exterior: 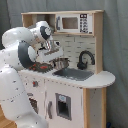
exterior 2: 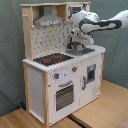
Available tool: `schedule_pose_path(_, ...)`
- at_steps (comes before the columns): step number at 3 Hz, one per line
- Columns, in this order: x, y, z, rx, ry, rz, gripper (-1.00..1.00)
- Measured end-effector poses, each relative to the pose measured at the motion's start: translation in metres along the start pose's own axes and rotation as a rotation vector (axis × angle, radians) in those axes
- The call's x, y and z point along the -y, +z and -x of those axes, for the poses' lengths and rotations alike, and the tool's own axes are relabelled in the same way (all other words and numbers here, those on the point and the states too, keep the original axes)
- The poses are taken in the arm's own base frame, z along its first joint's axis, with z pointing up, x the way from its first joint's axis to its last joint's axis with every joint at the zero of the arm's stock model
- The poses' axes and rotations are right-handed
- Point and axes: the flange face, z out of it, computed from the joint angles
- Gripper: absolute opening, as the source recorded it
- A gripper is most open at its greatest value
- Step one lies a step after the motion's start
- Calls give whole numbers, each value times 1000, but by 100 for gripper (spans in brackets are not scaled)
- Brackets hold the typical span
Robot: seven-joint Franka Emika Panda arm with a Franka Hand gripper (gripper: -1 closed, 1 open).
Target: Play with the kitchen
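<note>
Kitchen stood against grey curtain on wooden surface, filling most of both exterior views. Arm reached over counter from first exterior view's nine o'clock. Stovetop red burners bare; oven door shut; microwave shut at twelve o'clock. Gripper hung at stove-sink boundary, dark pot-like object right at it — fingers' spread: could not tell. Faucet at three o'clock of gripper. Judged play midway — counter being worked, doors and knobs apparently untouched.
</note>
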Motion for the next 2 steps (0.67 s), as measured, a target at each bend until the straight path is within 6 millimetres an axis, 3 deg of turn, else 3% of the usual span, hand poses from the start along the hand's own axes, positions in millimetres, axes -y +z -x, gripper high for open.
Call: schedule_pose_path(2, -37, 54, 4, -8, 70, -4, -100)
